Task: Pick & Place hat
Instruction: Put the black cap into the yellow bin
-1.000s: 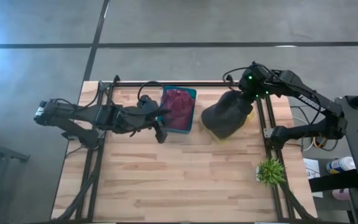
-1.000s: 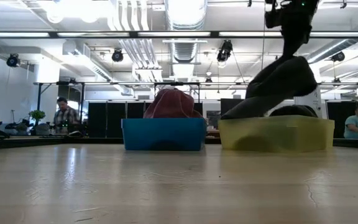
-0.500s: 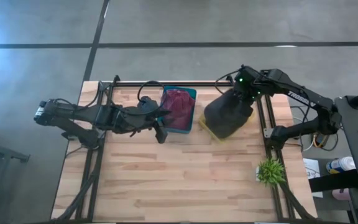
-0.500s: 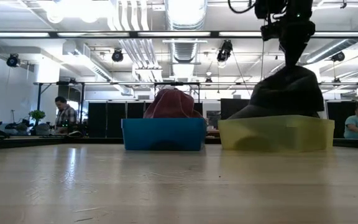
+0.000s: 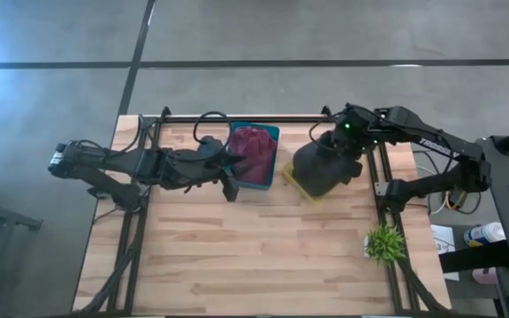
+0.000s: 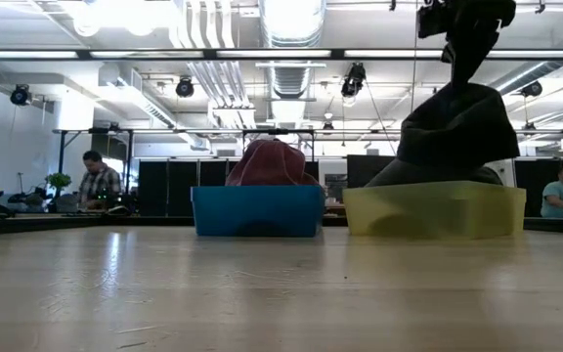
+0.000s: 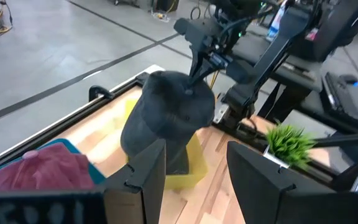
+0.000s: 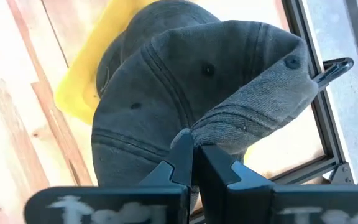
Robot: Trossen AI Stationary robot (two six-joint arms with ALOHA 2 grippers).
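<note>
Grey cloth marks the step in hand: the right end effector (image 8: 191,163) is pinched tight on a fold of the grey hat (image 5: 323,166), which hangs over the yellow bin (image 6: 434,209) with its lower part apparently already inside the walls. This looks like the placing stage, near its finish. The next move calls for lowering a little more so the hat settles in the bin, then parting the fingers and lifting straight up so the fabric does not snag and come back out. The left end effector (image 7: 191,171) waits with fingers partly open and nothing between them, just beside the blue bin (image 5: 269,159), which holds a maroon hat (image 5: 252,152). Hard to make out: whether the grey hat touches the bin floor, since the yellow wall hides its lower edge in the low view and the hat itself covers most of the bin from above. The brim cannot be picked out for certain. A small green plant (image 5: 384,242) stands well apart on the tabletop (image 5: 254,256)
</note>
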